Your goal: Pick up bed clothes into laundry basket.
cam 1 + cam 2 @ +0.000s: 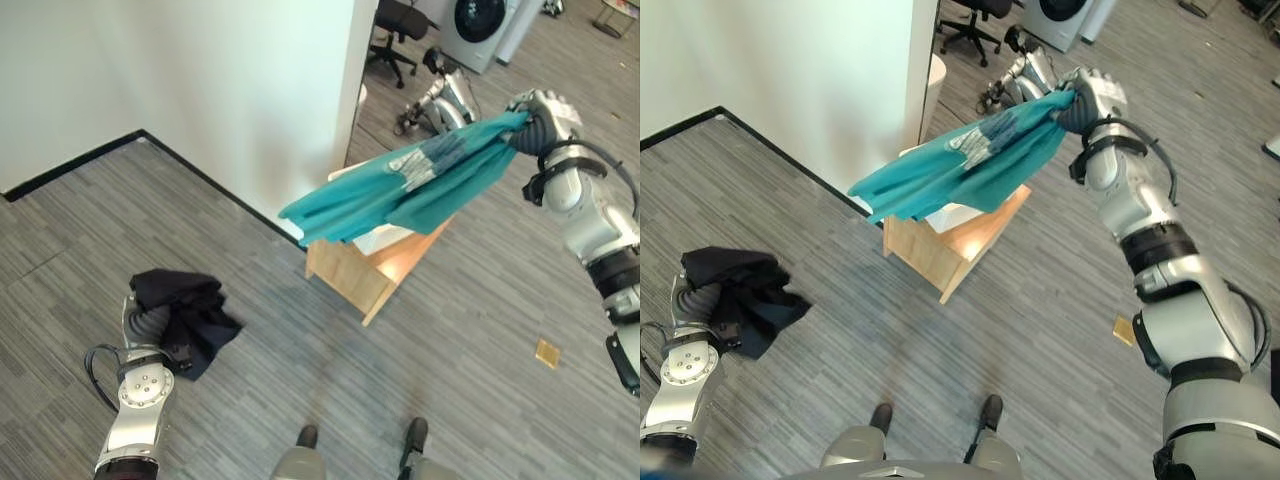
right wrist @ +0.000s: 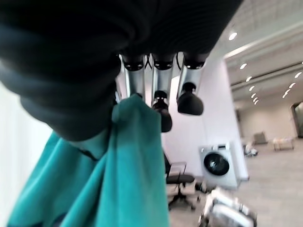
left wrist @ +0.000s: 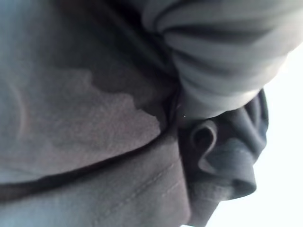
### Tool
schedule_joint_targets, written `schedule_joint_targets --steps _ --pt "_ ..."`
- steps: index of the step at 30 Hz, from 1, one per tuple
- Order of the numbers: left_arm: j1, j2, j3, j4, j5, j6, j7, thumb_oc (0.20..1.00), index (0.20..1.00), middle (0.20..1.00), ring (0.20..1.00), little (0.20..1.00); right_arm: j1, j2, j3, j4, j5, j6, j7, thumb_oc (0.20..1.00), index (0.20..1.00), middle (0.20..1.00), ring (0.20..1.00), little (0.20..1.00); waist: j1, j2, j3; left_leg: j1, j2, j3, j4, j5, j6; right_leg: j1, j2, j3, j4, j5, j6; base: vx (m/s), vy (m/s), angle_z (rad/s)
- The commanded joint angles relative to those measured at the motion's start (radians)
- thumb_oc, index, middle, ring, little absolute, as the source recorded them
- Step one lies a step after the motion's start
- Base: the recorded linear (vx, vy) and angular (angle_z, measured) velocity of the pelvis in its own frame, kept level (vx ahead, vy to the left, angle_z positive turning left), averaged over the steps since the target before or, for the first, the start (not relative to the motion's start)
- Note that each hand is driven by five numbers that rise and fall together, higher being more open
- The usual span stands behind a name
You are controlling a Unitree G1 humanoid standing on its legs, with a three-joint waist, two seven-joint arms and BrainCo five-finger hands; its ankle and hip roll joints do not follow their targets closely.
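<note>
Obstacles for you, frame centre: wooden bench [image 1: 352, 268], overhung by the teal garment [image 1: 400, 190]. Upper left: white wall [image 1: 200, 90], corner abutting the bench. Upper right: office chair [image 1: 400, 30], washing machine [image 1: 478, 25]. Open room: grey floor [image 1: 470, 330] lower right and lower centre.

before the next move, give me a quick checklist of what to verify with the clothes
1. Right hand grips the teal garment: ok, fingers curled round it.
2. Teal garment clear of the floor: ok, it hangs above the wooden table.
3. Left hand holds the dark garment: ok, cloth bunched in the fingers.
4. Dark garment lifted: ok.
5. Laundry basket located: cannot tell.
</note>
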Motion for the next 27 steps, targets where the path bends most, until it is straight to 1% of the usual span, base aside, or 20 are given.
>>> schedule_joint_targets --steps 1,2,3,4,5,7,8,10,11,12,13,14,16,17,18,19,20,23,25,27 --pt "-0.034 0.074 -0.054 -0.06 -0.023 -0.101 0.018 0.2 0.2 0.2 0.2 0.2 -0.231 -0.066 0.079 0.121 0.043 -0.015 -0.073 0.2 0.2 0.2 0.2 0.2 -0.011 -0.037 -0.047 0.109 0.18 0.105 -0.069 -0.074 -0.186 -0.075 -0.03 0.07 0.022 -0.012 0.022 0.37 -0.205 0.93" --pt "-0.041 0.072 -0.065 -0.057 -0.022 -0.105 0.016 0.2 0.2 0.2 0.2 0.2 -0.263 -0.077 0.097 0.148 0.051 -0.016 -0.074 0.2 0.2 0.2 0.2 0.2 -0.013 -0.046 -0.051 0.111 0.183 0.091 -0.069 -0.088 -0.195 -0.064 -0.035 0.069 0.022 -0.024 0.023 0.46 -0.262 0.9" --pt "-0.042 0.062 -0.073 -0.044 -0.022 -0.11 0.014 0.2 0.2 0.2 0.2 0.2 -0.291 -0.079 0.109 0.168 0.051 -0.021 -0.081 0.2 0.2 0.2 0.2 0.2 -0.01 -0.058 -0.063 0.115 0.193 0.082 -0.069 -0.095 -0.22 -0.039 -0.047 0.052 0.022 -0.021 0.028 0.47 -0.308 1.0" --pt "-0.036 0.05 -0.077 -0.032 -0.021 -0.111 0.017 0.2 0.2 0.2 0.2 0.2 -0.302 -0.07 0.125 0.159 0.048 -0.031 -0.082 0.2 0.2 0.2 0.2 0.2 -0.011 -0.061 -0.07 0.123 0.215 0.075 -0.069 -0.087 -0.241 -0.03 -0.051 0.036 0.022 -0.001 0.029 0.38 -0.26 1.18" --pt "-0.035 0.048 -0.076 -0.031 -0.021 -0.111 0.017 0.2 0.2 0.2 0.2 0.2 -0.304 -0.07 0.127 0.16 0.048 -0.031 -0.082 0.2 0.2 0.2 0.2 0.2 -0.014 -0.057 -0.071 0.124 0.218 0.073 -0.069 -0.088 -0.243 -0.028 -0.048 0.032 0.022 -0.002 0.029 0.25 -0.186 0.95" --pt "-0.024 0.045 -0.076 -0.015 -0.015 -0.112 0.02 0.2 0.2 0.2 0.2 0.2 -0.33 -0.054 0.151 0.135 0.041 -0.033 -0.08 0.2 0.2 0.2 0.2 0.2 -0.018 -0.052 -0.081 0.121 0.256 0.074 -0.069 -0.07 -0.271 -0.008 -0.03 0.017 0.022 -0.026 0.025 0.22 -0.173 0.29" --pt "-0.026 0.037 -0.077 -0.011 -0.019 -0.112 0.019 0.2 0.2 0.2 0.2 0.2 -0.343 -0.059 0.165 0.111 0.038 -0.039 -0.077 0.2 0.2 0.2 0.2 0.2 -0.018 -0.043 -0.085 0.111 0.28 0.075 -0.069 -0.028 -0.289 0.003 -0.016 0.006 0.025 -0.043 0.016 0.22 -0.197 0.17" --pt "-0.041 0.016 -0.098 -0.003 -0.027 -0.111 0.018 0.2 0.2 0.2 0.2 0.2 -0.374 -0.062 0.19 0.076 0.045 -0.043 -0.08 0.2 0.2 0.2 0.2 0.2 -0.027 -0.02 -0.086 0.086 0.308 0.078 -0.069 0.072 -0.295 0.029 0.021 -0.018 0.029 -0.085 -0.014 0.19 -0.151 0.45" --pt "-0.047 0.012 -0.105 -0.005 -0.03 -0.109 0.012 0.2 0.2 0.2 0.2 0.2 -0.382 -0.069 0.195 0.066 0.051 -0.043 -0.084 0.2 0.2 0.2 0.2 0.2 -0.028 -0.016 -0.088 0.07 0.311 0.102 -0.069 0.112 -0.295 0.042 0.024 -0.035 0.026 -0.098 -0.02 0.19 -0.136 0.55" --pt "-0.051 -0.006 -0.116 -0.005 -0.03 -0.103 0.01 0.2 0.2 0.2 0.2 0.2 -0.385 -0.088 0.189 0.052 0.056 -0.042 -0.097 0.2 0.2 0.2 0.2 0.2 -0.04 -0.005 -0.083 0.052 0.32 0.168 -0.067 0.165 -0.291 0.072 0.028 -0.07 0.022 -0.121 -0.027 0.12 -0.103 0.62" --pt "-0.055 -0.005 -0.124 -0.012 -0.026 -0.098 0.0 0.2 0.2 0.2 0.2 0.2 -0.391 -0.097 0.193 0.039 0.058 -0.036 -0.098 0.2 0.2 0.2 0.2 0.2 -0.052 -0.006 -0.081 0.028 0.311 0.232 -0.059 0.181 -0.273 0.086 0.02 -0.101 0.022 -0.126 -0.031 0.09 -0.105 0.65" --pt "-0.056 -0.006 -0.124 -0.013 -0.026 -0.097 -0.001 0.2 0.2 0.2 0.2 0.2 -0.391 -0.098 0.193 0.037 0.058 -0.035 -0.098 0.2 0.2 0.2 0.2 0.2 -0.052 -0.007 -0.08 0.028 0.309 0.233 -0.059 0.18 -0.272 0.086 0.018 -0.101 0.022 -0.127 -0.031 0.08 -0.1 0.71" --pt "-0.049 -0.01 -0.13 -0.023 -0.016 -0.087 -0.015 0.2 0.2 0.2 0.2 0.2 -0.405 -0.105 0.191 0.016 0.054 -0.026 -0.107 0.2 0.2 0.2 0.2 0.2 -0.061 -0.005 -0.069 -0.014 0.257 0.33 -0.035 0.171 -0.239 0.12 0.022 -0.114 0.022 -0.151 -0.037 0.13 -0.171 0.67" --pt "-0.044 -0.012 -0.132 -0.025 -0.012 -0.084 -0.019 0.2 0.2 0.2 0.2 0.2 -0.412 -0.103 0.198 0.003 0.052 -0.023 -0.11 0.2 0.2 0.2 0.2 0.2 -0.064 -0.006 -0.066 -0.03 0.227 0.351 -0.032 0.143 -0.225 0.125 0.026 -0.11 0.022 -0.156 -0.042 0.1 -0.157 0.25" --pt "-0.038 -0.013 -0.128 -0.028 -0.011 -0.081 -0.021 0.2 0.2 0.2 0.2 0.2 -0.417 -0.105 0.195 0.004 0.052 -0.021 -0.11 0.2 0.2 0.2 0.2 0.2 -0.072 -0.006 -0.066 -0.039 0.217 0.378 -0.035 0.131 -0.219 0.123 0.026 -0.11 0.022 -0.154 -0.045 0.14 -0.052 0.15" --pt "-0.006 -0.013 -0.118 -0.033 -0.01 -0.07 -0.037 0.2 0.2 0.2 0.2 0.2 -0.432 -0.108 0.201 0.015 0.059 -0.014 -0.109 0.2 0.2 0.2 0.2 0.2 -0.07 0.0 -0.072 -0.03 0.221 0.4 -0.05 0.119 -0.22 0.125 0.035 -0.11 0.022 -0.165 -0.046 0.17 -0.019 0.11" --pt "0.003 -0.012 -0.114 -0.029 -0.009 -0.074 -0.035 0.2 0.2 0.2 0.2 0.2 -0.457 -0.108 0.208 0.042 0.068 -0.018 -0.11 0.2 0.2 0.2 0.2 0.2 -0.067 0.0 -0.079 -0.021 0.223 0.389 -0.053 0.106 -0.223 0.139 0.044 -0.109 0.022 -0.177 -0.048 0.17 -0.002 0.07" --pt "0.014 -0.015 -0.119 -0.008 -0.01 -0.066 -0.044 0.2 0.2 0.2 0.2 0.2 -0.499 -0.136 0.225 0.102 0.094 -0.022 -0.115 0.2 0.2 0.2 0.2 0.2 -0.084 -0.011 -0.09 -0.018 0.247 0.437 -0.056 0.138 -0.228 0.148 0.048 -0.126 0.022 -0.174 -0.05 0.1 0.008 -0.01" --pt "0.037 -0.015 -0.113 0.001 -0.002 -0.054 -0.055 0.2 0.2 0.2 0.2 0.2 -0.506 -0.145 0.247 0.128 0.083 -0.016 -0.102 0.2 0.2 0.2 0.2 0.2 -0.088 -0.012 -0.094 0.006 0.252 0.444 -0.062 0.109 -0.225 0.165 0.06 -0.129 0.04 -0.184 -0.056 0.1 0.024 0.08" --pt "0.043 0.008 -0.113 0.006 0.008 -0.046 -0.069 0.2 0.2 0.2 0.2 0.2 -0.526 -0.161 0.255 0.134 0.072 -0.016 -0.093 0.2 0.2 0.2 0.2 0.2 -0.083 -0.018 -0.08 0.025 0.25 0.453 -0.069 0.091 -0.211 0.114 0.048 -0.128 0.192 -0.192 -0.046 0.0 0.0 0.0"
